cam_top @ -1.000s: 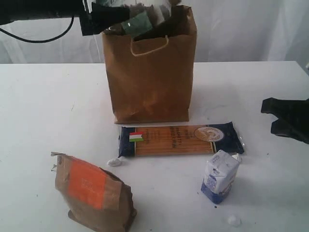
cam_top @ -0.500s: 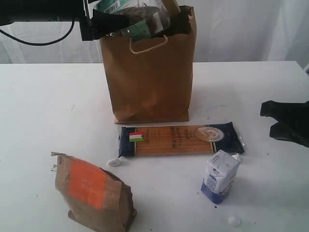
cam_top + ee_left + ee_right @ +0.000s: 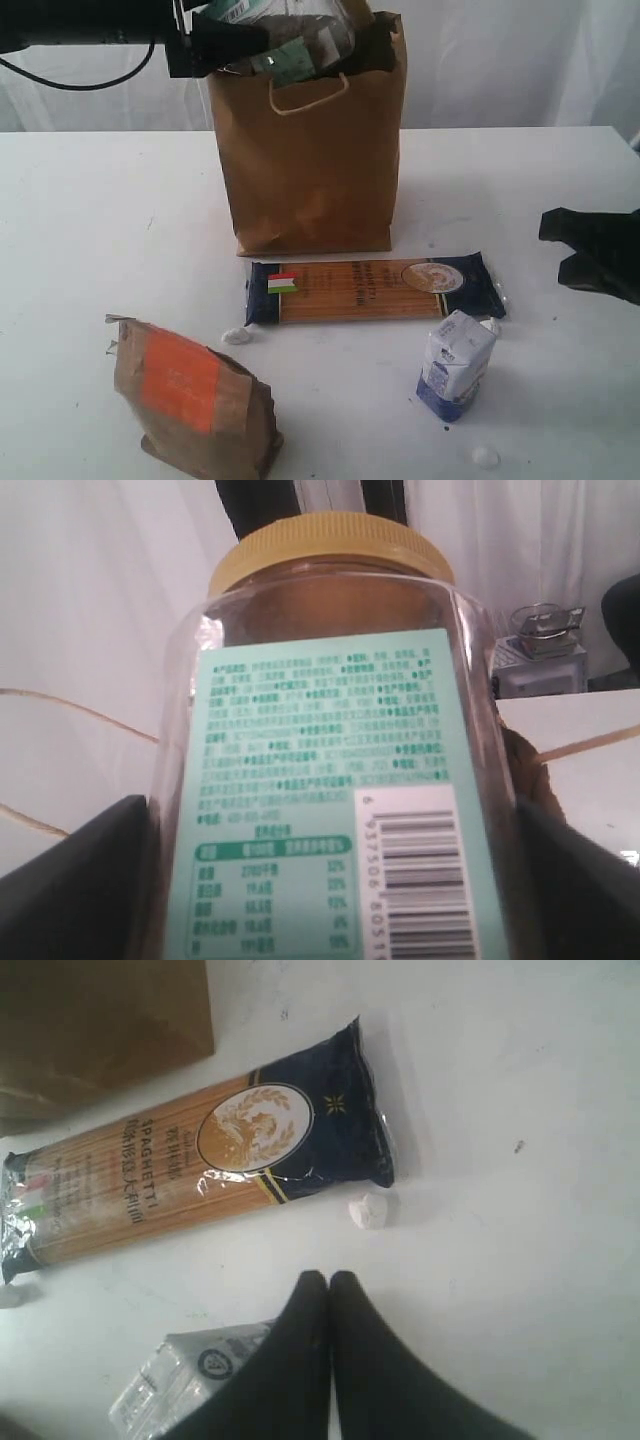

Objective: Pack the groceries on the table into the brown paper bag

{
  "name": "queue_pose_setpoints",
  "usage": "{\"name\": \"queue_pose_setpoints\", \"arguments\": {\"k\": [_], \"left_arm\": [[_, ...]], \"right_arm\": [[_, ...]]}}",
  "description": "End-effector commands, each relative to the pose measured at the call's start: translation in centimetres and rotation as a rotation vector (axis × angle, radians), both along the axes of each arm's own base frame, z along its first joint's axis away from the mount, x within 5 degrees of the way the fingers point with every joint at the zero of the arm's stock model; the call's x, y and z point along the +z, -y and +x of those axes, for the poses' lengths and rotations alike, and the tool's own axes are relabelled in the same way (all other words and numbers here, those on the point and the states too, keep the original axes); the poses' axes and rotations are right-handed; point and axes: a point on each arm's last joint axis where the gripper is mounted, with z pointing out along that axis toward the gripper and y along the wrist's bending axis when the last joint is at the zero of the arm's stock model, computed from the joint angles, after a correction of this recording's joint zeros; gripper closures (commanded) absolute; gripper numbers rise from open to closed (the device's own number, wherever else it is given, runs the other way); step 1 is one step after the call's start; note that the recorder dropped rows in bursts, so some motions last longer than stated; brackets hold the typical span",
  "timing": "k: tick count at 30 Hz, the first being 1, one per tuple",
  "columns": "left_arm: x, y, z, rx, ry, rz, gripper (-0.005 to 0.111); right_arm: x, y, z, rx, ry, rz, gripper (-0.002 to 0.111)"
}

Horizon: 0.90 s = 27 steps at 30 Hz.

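Left hand grips the clear gold-lidded jar over the brown paper bag; right hand closed.

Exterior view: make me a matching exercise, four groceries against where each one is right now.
Things
1. clear gold-lidded jar
2. spaghetti packet
3. brown pouch
4. small carton

Places
A. standing upright by the packet's right end
B. held by the left gripper at the mouth of the brown paper bag
C. lying flat in front of the bag
D. standing at the view's lower left

Pairs: 1-B, 2-C, 3-D, 4-A
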Motion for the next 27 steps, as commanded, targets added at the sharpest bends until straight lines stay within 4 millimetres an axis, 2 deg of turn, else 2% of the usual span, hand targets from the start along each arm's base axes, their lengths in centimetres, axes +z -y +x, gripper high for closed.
{"name": "queue_pose_setpoints", "arguments": {"k": [1, 4, 10, 12, 27], "left_arm": [[1.22, 0.16, -0.40, -0.014, -0.054, -0.069, 0.043], [1.34, 0.12, -0.27, 0.001, -0.059, -0.084, 0.040], [1.23, 0.07, -0.06, 0.026, -0.097, -0.082, 0.013], [1.21, 0.04, 0.06, 0.040, -0.097, -0.081, 0.008], [1.15, 0.05, 0.04, 0.038, -0.125, -0.081, 0.007]], "right_arm": [[-0.13, 0.13, -0.07, -0.005, -0.007, -0.001, 0.108], [-0.14, 0.12, -0.09, -0.004, -0.009, 0.000, 0.108], [-0.14, 0.12, -0.09, -0.004, -0.009, 0.000, 0.108], [-0.14, 0.12, -0.09, -0.004, -0.009, 0.000, 0.108], [-0.20, -0.04, -0.24, 0.001, -0.030, 0.019, 0.108]]}}
